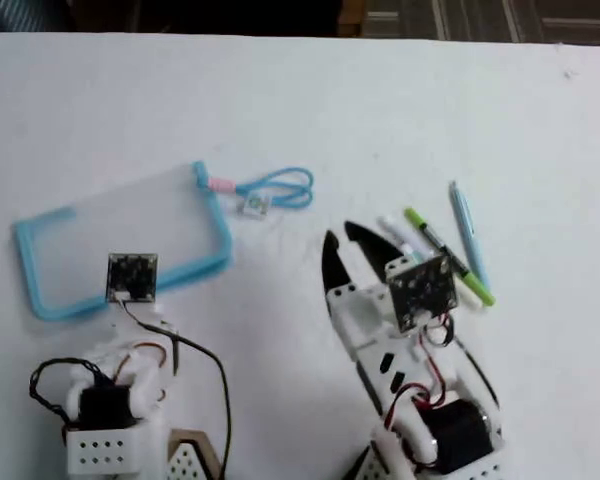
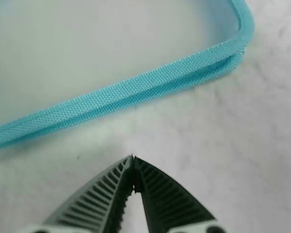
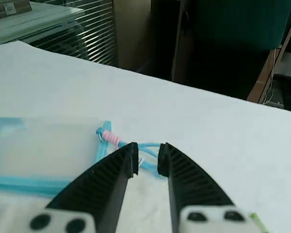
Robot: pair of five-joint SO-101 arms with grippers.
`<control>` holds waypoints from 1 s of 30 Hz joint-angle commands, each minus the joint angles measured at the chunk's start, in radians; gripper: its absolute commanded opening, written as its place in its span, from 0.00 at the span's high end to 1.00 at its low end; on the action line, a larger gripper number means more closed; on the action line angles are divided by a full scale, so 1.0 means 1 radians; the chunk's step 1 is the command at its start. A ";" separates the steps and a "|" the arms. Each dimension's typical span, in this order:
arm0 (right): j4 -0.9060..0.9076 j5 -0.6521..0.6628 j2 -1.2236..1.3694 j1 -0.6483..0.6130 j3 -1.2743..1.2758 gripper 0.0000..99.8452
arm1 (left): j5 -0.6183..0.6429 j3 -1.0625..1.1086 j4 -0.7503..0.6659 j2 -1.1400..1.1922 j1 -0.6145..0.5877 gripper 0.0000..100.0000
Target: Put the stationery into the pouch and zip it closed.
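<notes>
The pouch (image 1: 120,225) lies flat on the table (image 1: 430,120). The left gripper (image 2: 132,162), clenched on nothing, sits just off its blue edge. The right gripper (image 1: 342,240), slightly parted and empty, hangs to the pouch's right, near its cord loop (image 1: 280,188). The pens (image 1: 467,235) lie farther right, one partly hidden under that arm.

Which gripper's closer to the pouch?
Left. The left gripper, jaws shut, sits just off the pouch edge; right gripper, jaws open, is beyond its strap loop, by the pens.

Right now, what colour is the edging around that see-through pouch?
The edging is turquoise blue, clearest in the left wrist view.
</notes>
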 commanded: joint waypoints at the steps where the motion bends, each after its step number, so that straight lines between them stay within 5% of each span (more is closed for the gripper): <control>1: -0.018 0.009 0.225 -0.007 -0.245 0.92 | 0.002 -0.006 0.003 0.002 0.008 0.98; 14: -0.012 0.009 1.107 -0.048 -0.859 0.91 | 0.002 -0.006 0.003 0.002 0.008 0.98; 19: -0.018 0.012 1.389 -0.117 -0.904 0.78 | 0.002 -0.006 0.003 0.002 0.008 0.98; 25: -0.071 0.382 1.732 -0.117 -0.928 0.75 | 0.002 -0.006 0.003 0.002 0.008 0.98; 30: -0.102 0.436 1.906 -0.081 -1.069 0.75 | 0.002 -0.006 0.003 0.002 0.008 0.98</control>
